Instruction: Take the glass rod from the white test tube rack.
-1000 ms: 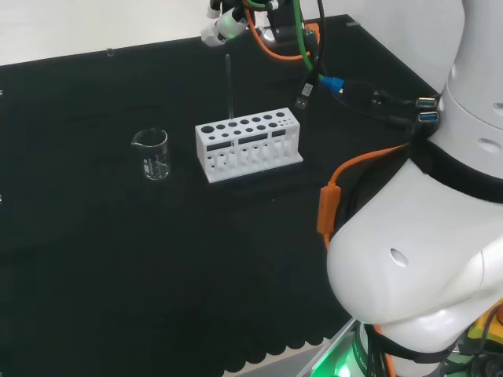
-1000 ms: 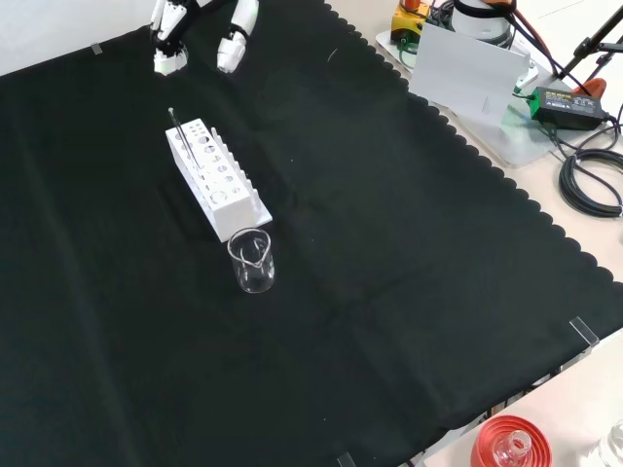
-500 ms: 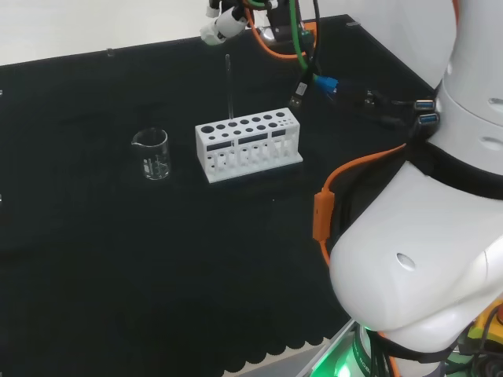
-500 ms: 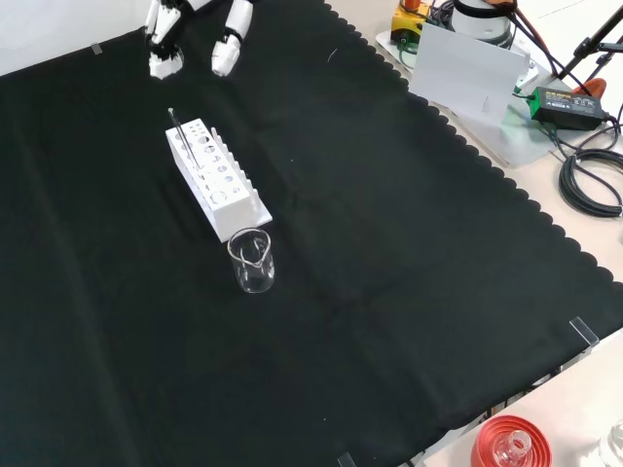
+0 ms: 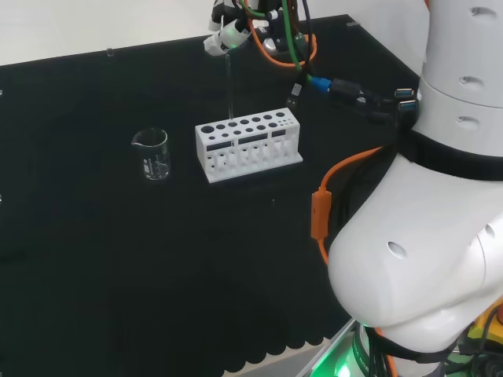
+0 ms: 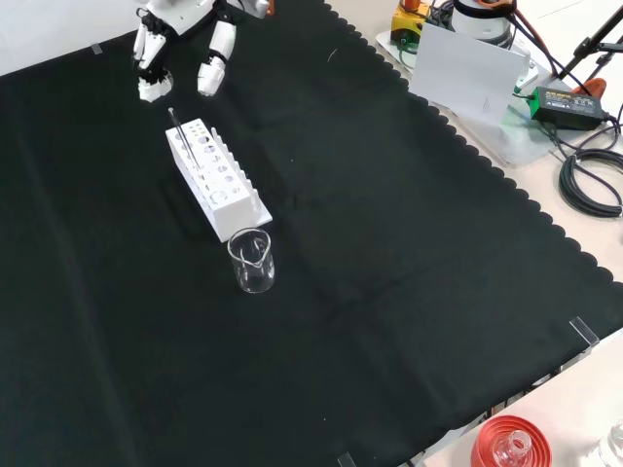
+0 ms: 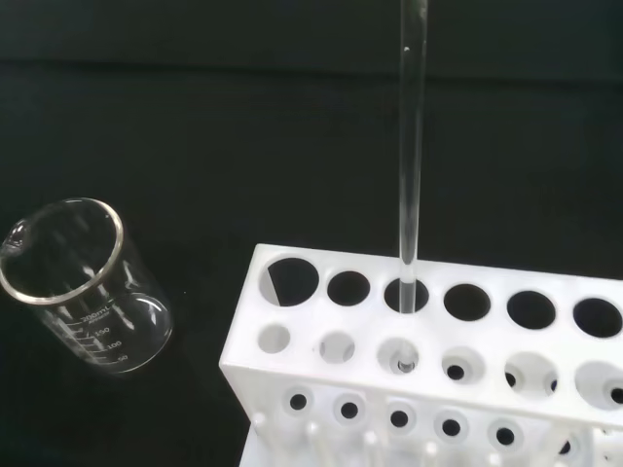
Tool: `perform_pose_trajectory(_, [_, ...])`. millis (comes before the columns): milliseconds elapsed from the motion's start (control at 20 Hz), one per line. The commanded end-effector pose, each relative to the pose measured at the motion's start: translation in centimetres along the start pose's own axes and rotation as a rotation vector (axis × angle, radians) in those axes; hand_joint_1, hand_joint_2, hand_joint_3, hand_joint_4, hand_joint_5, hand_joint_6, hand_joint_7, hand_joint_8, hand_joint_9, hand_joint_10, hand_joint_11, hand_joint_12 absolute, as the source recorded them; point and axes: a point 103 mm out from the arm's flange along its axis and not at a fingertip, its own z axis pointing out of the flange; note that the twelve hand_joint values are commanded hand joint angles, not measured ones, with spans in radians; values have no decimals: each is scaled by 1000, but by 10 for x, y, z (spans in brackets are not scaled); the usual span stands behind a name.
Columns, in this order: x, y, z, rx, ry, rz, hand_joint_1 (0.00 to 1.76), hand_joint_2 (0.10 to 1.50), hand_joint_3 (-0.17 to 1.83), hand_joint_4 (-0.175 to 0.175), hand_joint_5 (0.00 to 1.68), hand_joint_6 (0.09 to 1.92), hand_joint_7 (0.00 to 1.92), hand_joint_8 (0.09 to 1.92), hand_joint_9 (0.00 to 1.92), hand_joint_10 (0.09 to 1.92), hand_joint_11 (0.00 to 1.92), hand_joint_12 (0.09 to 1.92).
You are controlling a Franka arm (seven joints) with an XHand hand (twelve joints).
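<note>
Standing upright in the rack [image 5: 247,145], the rod [image 5: 229,90] sits in a hole of the back row near the beaker [image 5: 152,154] end, its long axis vertical and its top reaching up towards the hand [image 6: 175,44]; in the head view the fingers hang just above and beside the rod's tip, and in the front view they point down at the rack's far end, spread and straight, gripping nothing; whether any finger touches the tip I cannot tell. From the wrist view the rod [image 7: 411,156] passes down through the third hole from the beaker-side corner; the neighbouring holes are empty. My judgement: the grasp is not yet made, and since the rod stands vertical the fingers must close on its upper part from the sides, then lift straight up along that axis so it clears the hole without tipping the rack. Black cloth [image 6: 389,253] lies flat around; the beaker stands just beside the rack's end, apart from it.
</note>
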Motion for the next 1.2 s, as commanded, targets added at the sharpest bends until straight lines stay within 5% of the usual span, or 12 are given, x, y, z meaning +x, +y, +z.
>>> perform_pose_trajectory(50, [-5,7,6,-2,2,-26,583,1110,-175,-94,283,718,667,824,858,719,671,1299])
perform_pose_trajectory(1200, [-24,28,50,66,24,-27,621,1120,-175,-119,483,914,786,794,927,689,712,1283])
